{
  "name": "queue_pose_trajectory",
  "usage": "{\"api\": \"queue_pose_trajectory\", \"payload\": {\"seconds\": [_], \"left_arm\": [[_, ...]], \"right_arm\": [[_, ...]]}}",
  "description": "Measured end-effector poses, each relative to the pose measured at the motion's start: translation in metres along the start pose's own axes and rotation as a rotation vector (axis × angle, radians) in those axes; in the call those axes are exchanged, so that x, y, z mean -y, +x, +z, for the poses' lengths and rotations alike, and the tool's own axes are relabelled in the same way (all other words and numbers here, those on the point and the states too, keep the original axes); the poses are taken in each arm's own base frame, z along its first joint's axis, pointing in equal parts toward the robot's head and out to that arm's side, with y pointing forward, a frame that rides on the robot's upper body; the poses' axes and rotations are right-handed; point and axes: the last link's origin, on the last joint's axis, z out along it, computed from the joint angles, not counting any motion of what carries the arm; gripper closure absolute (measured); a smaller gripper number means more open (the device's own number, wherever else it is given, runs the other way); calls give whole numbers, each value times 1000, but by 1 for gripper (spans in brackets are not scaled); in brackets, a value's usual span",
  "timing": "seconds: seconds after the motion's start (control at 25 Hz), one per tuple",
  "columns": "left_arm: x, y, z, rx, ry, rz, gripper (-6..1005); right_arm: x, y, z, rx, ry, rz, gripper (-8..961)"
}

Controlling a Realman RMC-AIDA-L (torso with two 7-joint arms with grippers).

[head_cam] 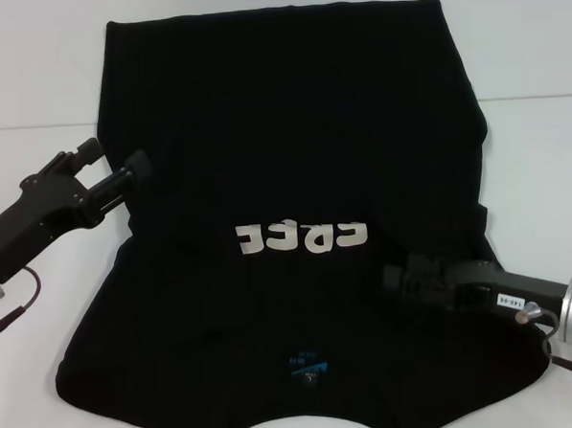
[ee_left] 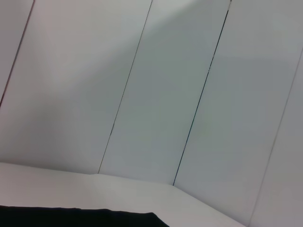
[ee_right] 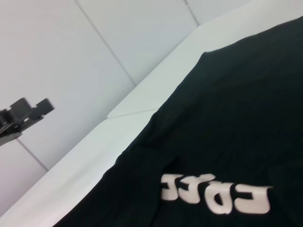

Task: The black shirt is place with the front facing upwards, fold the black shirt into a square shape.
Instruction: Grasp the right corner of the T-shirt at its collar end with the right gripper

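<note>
The black shirt (head_cam: pixel 292 147) lies spread front-up on the white table (head_cam: pixel 31 103), its collar and blue neck label (head_cam: pixel 306 366) nearest me. Its white letters (head_cam: pixel 302 235) read upside down. My left gripper (head_cam: pixel 115 163) hovers at the shirt's left edge, open, with nothing between its fingers. My right gripper (head_cam: pixel 403 277) moves low over the shirt's right chest, just below the letters, black against black cloth. The right wrist view shows the shirt (ee_right: pixel 227 118), the letters (ee_right: pixel 215 194) and the left gripper (ee_right: pixel 23 116) far off. A strip of shirt (ee_left: pixel 80 218) edges the left wrist view.
White table surface (head_cam: pixel 542 162) borders the shirt on the left, right and far sides. A pale panelled wall (ee_left: pixel 156 94) stands behind the table. Cables hang from both wrists near the front corners.
</note>
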Motion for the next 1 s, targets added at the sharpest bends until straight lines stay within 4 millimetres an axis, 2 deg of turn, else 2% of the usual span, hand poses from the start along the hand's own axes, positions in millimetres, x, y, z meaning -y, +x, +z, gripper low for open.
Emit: {"api": "queue_pose_trajectory", "payload": {"seconds": [0.2, 0.44, 0.56, 0.72, 1.0], "left_arm": [[-2, -1, -1, -4, -11, -2, 122], [-3, 0, -3, -10, -14, -3, 122], [-3, 0, -3, -11, -14, -3, 122], [-3, 0, -2, -12, -17, -4, 122], [-3, 1, -2, -12, -17, -2, 121]], "right_arm": [[-4, 2, -4, 12, -32, 1, 264], [21, -8, -45, 127, 76, 9, 265], [29, -10, -56, 151, 114, 13, 266], [35, -6, -56, 131, 165, 14, 267], [36, 0, -39, 80, 199, -6, 268]]}}
